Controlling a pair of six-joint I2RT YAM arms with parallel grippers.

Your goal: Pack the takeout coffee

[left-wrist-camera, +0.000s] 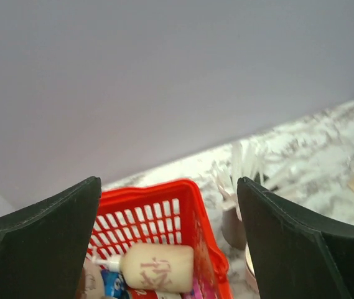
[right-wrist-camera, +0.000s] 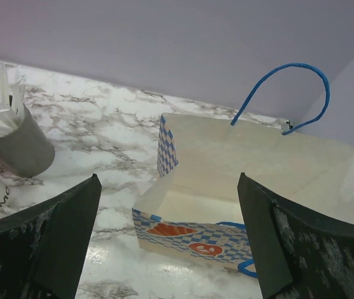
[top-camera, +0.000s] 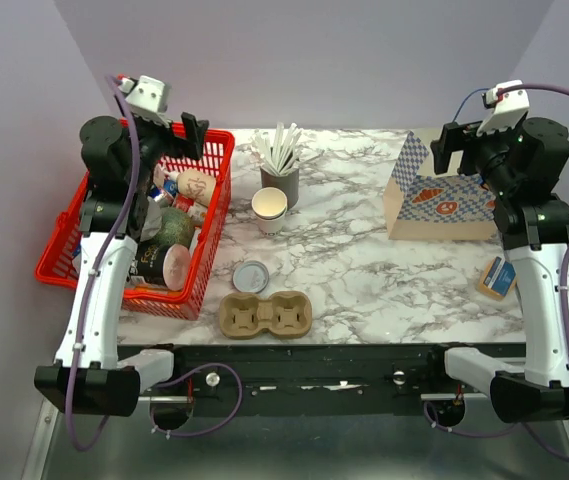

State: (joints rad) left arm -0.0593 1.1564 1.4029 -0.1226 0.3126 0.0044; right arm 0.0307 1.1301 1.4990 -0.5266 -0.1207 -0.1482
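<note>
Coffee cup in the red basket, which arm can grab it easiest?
Probably left. The open left end effector hangs above the red basket where the coffee cup lies; the right end effector is away by the paper bag.

Plain lilac walls behind, both sides; marble-pattern table; even, soft light.

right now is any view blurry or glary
Top external: even light, sharp, no harsh glare. Left wrist: bottle slightly soft; dark fingers fill the lower corners. Right wrist: bright sheen on the marble table beside the paper bag.
</note>
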